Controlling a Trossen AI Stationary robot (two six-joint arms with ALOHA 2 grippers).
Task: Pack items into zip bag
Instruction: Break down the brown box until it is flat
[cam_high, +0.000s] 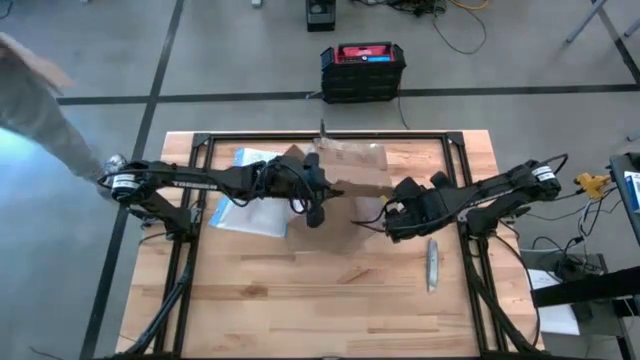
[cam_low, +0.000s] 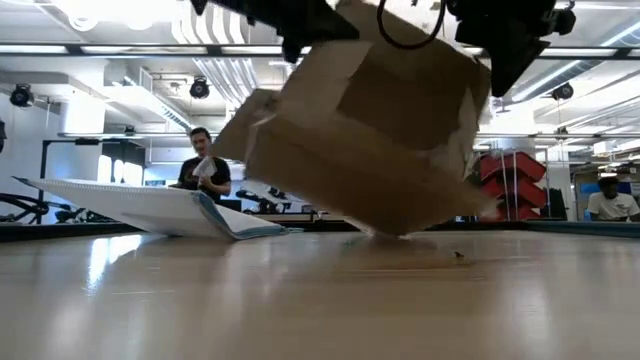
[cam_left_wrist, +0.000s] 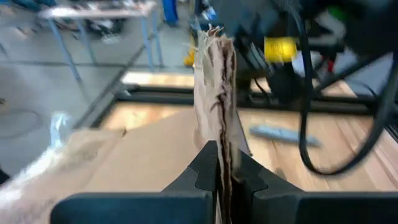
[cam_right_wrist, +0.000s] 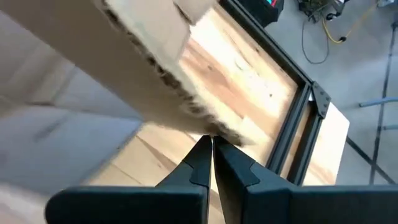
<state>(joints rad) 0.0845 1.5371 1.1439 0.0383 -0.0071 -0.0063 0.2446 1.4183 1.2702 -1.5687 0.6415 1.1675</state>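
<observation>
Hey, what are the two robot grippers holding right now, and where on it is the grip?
Only the left gripper holds the brown cardboard box, tilted above the table. The left gripper is shut on a torn flap edge; the right gripper is shut on nothing.

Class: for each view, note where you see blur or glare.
Low view: the cardboard box is motion-smeared, and ceiling lights glare off the table. Left wrist view: the box flap's torn edge and the room behind are blurred. Right wrist view: the box's edge is smeared. High view: a blurred trouser leg.

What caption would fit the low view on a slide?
The left gripper holds a brown cardboard box tilted above the wooden table, beside the flat clear zip bag.
</observation>
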